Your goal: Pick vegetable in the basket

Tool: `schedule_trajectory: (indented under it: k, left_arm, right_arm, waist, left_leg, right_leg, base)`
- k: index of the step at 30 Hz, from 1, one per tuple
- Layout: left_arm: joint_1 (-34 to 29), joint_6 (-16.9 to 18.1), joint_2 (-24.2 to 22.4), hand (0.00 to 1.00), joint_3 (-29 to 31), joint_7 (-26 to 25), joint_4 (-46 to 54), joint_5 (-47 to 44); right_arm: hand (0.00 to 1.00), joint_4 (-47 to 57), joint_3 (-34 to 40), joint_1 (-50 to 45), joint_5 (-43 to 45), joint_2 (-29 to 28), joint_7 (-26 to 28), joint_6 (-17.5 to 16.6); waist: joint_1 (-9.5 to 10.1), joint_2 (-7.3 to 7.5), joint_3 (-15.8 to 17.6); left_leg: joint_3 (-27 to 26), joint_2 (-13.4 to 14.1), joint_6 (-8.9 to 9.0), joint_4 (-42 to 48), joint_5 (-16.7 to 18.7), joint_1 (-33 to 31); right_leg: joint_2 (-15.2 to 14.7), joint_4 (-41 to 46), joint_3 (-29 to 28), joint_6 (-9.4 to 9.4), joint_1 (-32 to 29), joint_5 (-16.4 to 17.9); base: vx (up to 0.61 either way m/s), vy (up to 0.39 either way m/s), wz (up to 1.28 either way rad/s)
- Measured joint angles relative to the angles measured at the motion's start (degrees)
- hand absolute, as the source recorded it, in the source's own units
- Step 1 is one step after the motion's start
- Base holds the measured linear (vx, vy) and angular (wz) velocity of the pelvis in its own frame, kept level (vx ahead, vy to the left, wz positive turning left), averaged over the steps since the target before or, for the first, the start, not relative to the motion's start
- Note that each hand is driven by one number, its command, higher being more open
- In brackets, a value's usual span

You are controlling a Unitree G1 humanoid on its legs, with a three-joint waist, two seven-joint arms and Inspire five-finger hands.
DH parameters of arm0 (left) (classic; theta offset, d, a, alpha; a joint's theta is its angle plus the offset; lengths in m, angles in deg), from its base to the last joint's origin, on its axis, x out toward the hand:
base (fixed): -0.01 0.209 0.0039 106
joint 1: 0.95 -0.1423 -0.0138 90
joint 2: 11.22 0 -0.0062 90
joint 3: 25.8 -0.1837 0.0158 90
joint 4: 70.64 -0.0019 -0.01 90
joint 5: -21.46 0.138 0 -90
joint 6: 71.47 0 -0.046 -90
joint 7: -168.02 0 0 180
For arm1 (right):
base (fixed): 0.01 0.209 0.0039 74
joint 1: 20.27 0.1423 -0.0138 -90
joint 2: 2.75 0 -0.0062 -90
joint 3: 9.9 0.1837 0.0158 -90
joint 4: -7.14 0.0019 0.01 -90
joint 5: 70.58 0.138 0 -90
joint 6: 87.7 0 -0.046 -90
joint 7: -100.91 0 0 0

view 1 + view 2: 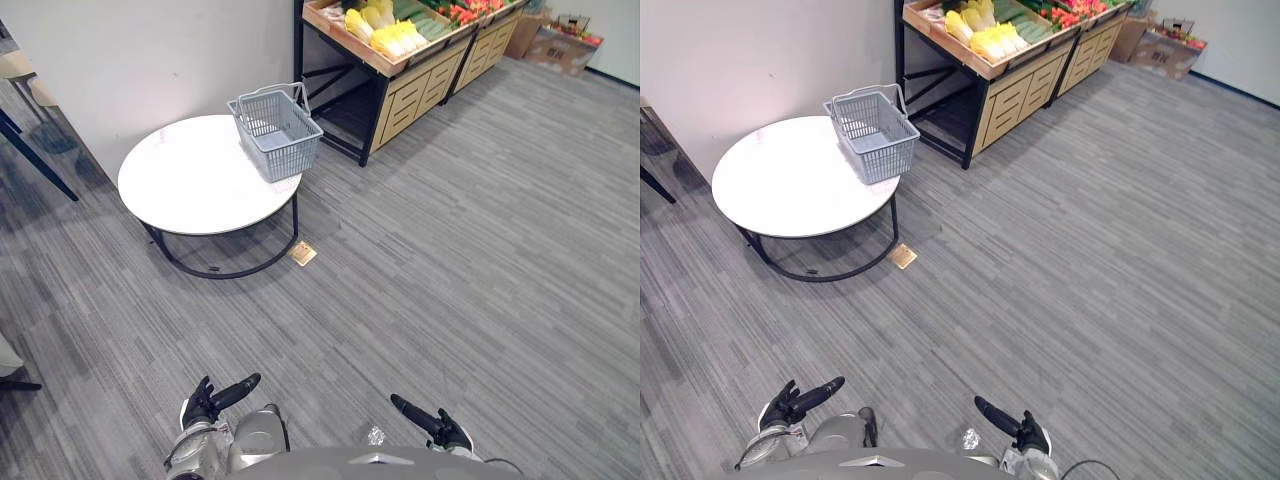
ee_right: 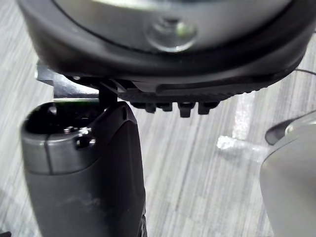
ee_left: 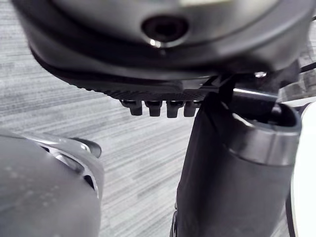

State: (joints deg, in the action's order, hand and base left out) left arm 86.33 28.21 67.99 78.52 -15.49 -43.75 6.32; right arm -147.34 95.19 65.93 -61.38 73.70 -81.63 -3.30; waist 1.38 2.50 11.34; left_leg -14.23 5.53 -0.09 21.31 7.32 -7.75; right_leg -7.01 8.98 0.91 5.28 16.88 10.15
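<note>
A grey plastic basket [image 1: 275, 130] with its handle up stands empty on the far right edge of a white round table [image 1: 180, 180]. Behind it, a wooden produce stand [image 1: 415, 85] holds pale yellow cabbages [image 1: 392, 38], green vegetables [image 1: 428, 24] and red ones [image 1: 472, 10]. My left hand [image 1: 208, 400] and right hand [image 1: 440, 430] hang low by my sides, far from the table and the stand. Both are open with straight fingers and hold nothing. In the wrist views, the left hand [image 3: 237, 173] and the right hand [image 2: 84, 173] show over grey carpet.
Grey carpet stretches between me and the table. A small tan floor plate [image 1: 302, 253] lies by the table's black ring base. A cardboard box [image 1: 560, 45] sits at the far right past the stand. A white wall [image 1: 150, 60] rises behind the table, chair legs [image 1: 30, 150] at the left.
</note>
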Motion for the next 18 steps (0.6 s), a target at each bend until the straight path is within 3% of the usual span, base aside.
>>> schedule_trajectory:
  k: [2, 4, 5, 7, 8, 10, 11, 12, 13, 15, 18]
  left_arm:
    - [-0.1, 0.0, -0.2, 1.00, -0.1, 0.0, 0.1, 0.0]
    - [-0.3, -0.1, -0.2, 1.00, -0.4, -0.1, -0.2, 0.0]
    - [-0.7, -0.1, -0.2, 1.00, -0.8, -0.1, -0.5, 0.1]
    - [-1.4, -0.1, 0.7, 1.00, -1.9, 0.0, -0.5, 0.2]
    - [-2.0, -0.2, 1.5, 1.00, -3.2, 0.0, -0.5, 0.5]
    - [-3.4, -1.2, 2.3, 1.00, -5.5, 0.0, -0.6, 2.3]
    - [-4.9, -1.2, 2.5, 1.00, -6.4, -0.2, -0.6, 2.4]
    - [-5.1, -1.4, 2.6, 1.00, -6.5, -0.2, -0.8, 2.2]
    - [-5.1, -1.6, 2.7, 1.00, -6.6, -0.3, -1.5, 2.2]
    - [-5.1, -2.4, 2.9, 1.00, -7.3, -0.3, -1.8, 2.4]
    - [-5.0, -2.4, 2.9, 1.00, -8.4, -0.1, -1.8, 2.8]
  right_arm:
    - [1.00, 0.0, -0.1, 0.4, -0.8, 0.4, -0.1, 0.2]
    - [1.00, 0.0, -0.1, 0.3, -0.9, 0.8, 0.0, 0.4]
    - [1.00, 0.2, -0.1, 0.0, -0.9, 1.1, 0.1, 0.4]
    - [1.00, 0.1, 0.1, -0.8, -1.0, 1.0, -0.1, 0.4]
    - [1.00, 0.1, 0.2, -1.4, -1.0, 1.0, -0.1, 0.4]
    - [1.00, 0.2, 0.4, -3.1, -0.9, 0.7, -0.1, 0.5]
    - [1.00, 0.3, 1.7, -4.1, -0.9, 0.4, -0.1, 0.5]
    - [1.00, 0.2, 2.3, -4.3, -0.9, 0.1, -0.2, 0.5]
    - [1.00, 0.3, 4.0, -4.7, -0.2, -0.5, -0.2, 0.5]
    - [1.00, 0.3, 5.8, -5.3, 0.6, -1.3, -0.3, 0.1]
    - [1.00, 0.6, 8.5, -6.0, 0.7, -2.0, -0.2, 0.0]
  waist:
    - [1.03, -0.42, -0.2]
    - [1.31, -0.61, -0.4]
    - [1.14, -0.80, -1.0]
    - [1.02, 0.38, -1.5]
    - [0.54, 0.79, -1.6]
    - [-0.18, 0.41, -1.7]
    - [-0.16, 0.52, -2.1]
    - [-0.19, 0.54, -2.1]
    - [-0.43, 0.55, -2.1]
    - [-1.69, 0.46, -2.1]
    - [-2.08, -0.12, -2.1]
  left_leg:
    - [-2.2, -0.1, -0.30, 3.9, 4.3, -2.5]
    - [-3.4, -0.4, -0.66, 4.6, 5.6, -2.8]
    - [-3.3, -0.9, -0.99, 4.3, 6.0, -2.4]
    - [-3.0, -2.9, -1.63, 3.2, 6.4, -0.5]
    - [-2.4, -3.7, -2.13, 2.7, 6.7, 0.8]
    - [-0.9, -5.0, -2.89, 0.5, 7.1, 5.0]
    - [-0.4, -5.3, -3.38, -0.8, 7.5, 7.7]
    - [-0.2, -5.3, -3.44, -1.1, 7.8, 8.6]
    - [0.6, -5.7, -3.98, -2.5, 7.7, 10.6]
    - [2.1, -6.3, -3.94, -5.3, 7.5, 14.3]
    - [3.2, -6.5, -3.28, -9.0, 7.3, 19.2]
  right_leg:
    - [-1.3, 2.4, -1.6, 0.86, -2.5, 3.0]
    - [-2.0, 7.2, -2.4, 0.85, -5.2, 4.2]
    - [-2.3, 13.3, -2.8, 0.96, -8.1, 4.1]
    - [-3.6, 25.5, -3.0, 1.42, -12.8, 2.6]
    - [-4.0, 31.1, -3.1, 1.11, -14.8, 0.0]
    - [-3.9, 40.9, -3.9, 1.30, -18.2, -10.8]
    - [-3.9, 47.6, -4.0, 1.54, -20.7, -12.5]
    - [-3.7, 50.4, -3.8, 1.23, -22.0, -11.8]
    - [-3.6, 55.1, -2.4, 1.36, -24.5, -9.1]
    - [-3.6, 56.7, 0.0, 1.39, -27.0, -4.2]
    - [-3.7, 46.6, 2.6, 1.08, -28.8, 1.3]
  base:
    - [0.00, 0.116, -0.47]
    - [0.03, 0.121, -0.33]
    - [0.09, 0.175, 0.00]
    - [0.11, 0.133, 0.27]
    - [0.19, 0.120, 0.48]
    - [0.25, 0.142, 0.43]
    - [0.23, 0.107, 0.18]
    - [0.28, 0.084, 0.19]
    - [0.19, 0.018, 0.20]
    - [0.22, -0.011, 0.40]
    - [0.26, -0.071, 0.35]
